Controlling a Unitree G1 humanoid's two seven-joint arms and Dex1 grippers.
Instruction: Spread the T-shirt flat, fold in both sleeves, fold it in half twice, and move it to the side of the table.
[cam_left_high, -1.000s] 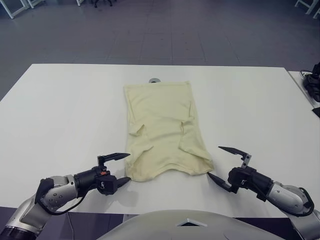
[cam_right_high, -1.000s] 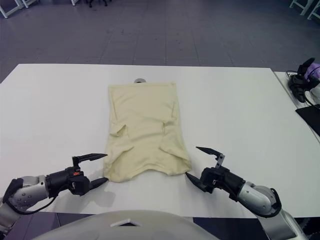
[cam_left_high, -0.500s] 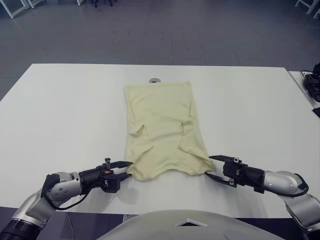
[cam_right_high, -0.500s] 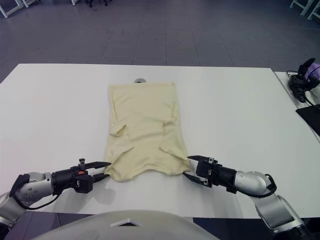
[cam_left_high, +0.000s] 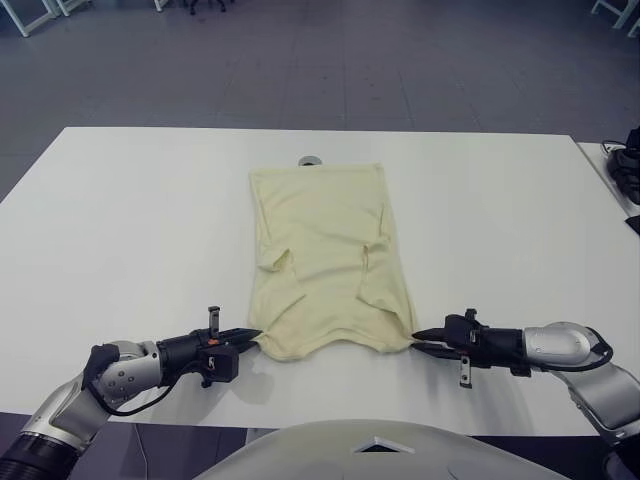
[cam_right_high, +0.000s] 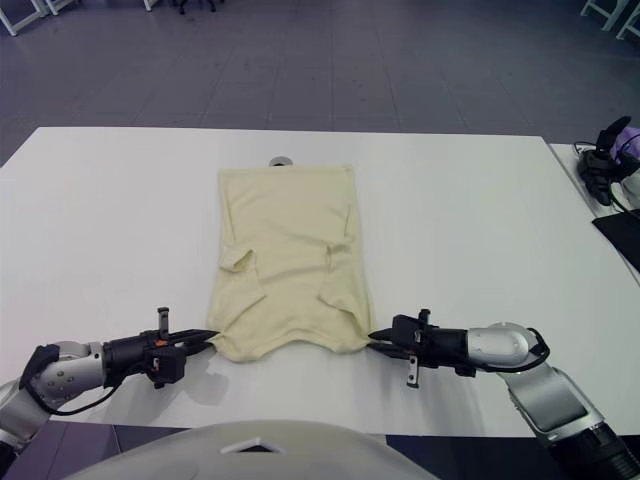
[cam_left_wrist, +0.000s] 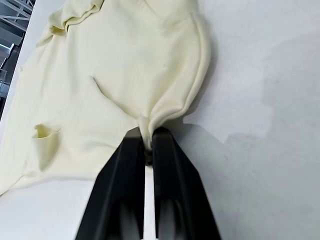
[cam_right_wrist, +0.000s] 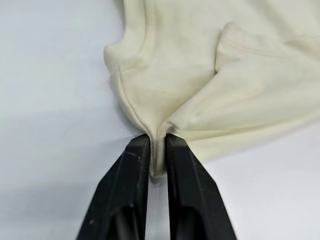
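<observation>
Both pincers have come in and closed since a second ago: then you had them gaping wide on either side of the near edge, now each is flat on the counter (cam_left_high: 130, 220) and biting cloth. Your left pincer (cam_left_high: 250, 335) is clamped together on the T-shirt's (cam_left_high: 325, 255) near corner at 7 o'clock. In the left wrist view you can see its two black fingers (cam_left_wrist: 167, 165) pressed side by side, with a small tuck of fabric pinched between the tips. Your right pincer (cam_left_high: 418, 336) is clamped the same way on the near corner at 5 o'clock, and the right wrist view shows the hem bunched into a narrow ridge between its fingers (cam_right_wrist: 135, 170).

The T-shirt lies mid-counter, its long axis running from 12 to 6 o'clock. It is pale cream, and both sleeves are already folded in over the body, so you have a long strip, a little wider at the near end. The sleeve ends lie as two small flaps near the middle, and the far edge at 12 o'clock is straight. The near edge dips in a shallow curve between your two grips. The cloth puckers where each pincer holds it and lies flat elsewhere.

A small round grey thing (cam_left_high: 309, 160) sits just beyond the far edge at 12 o'clock.
</observation>
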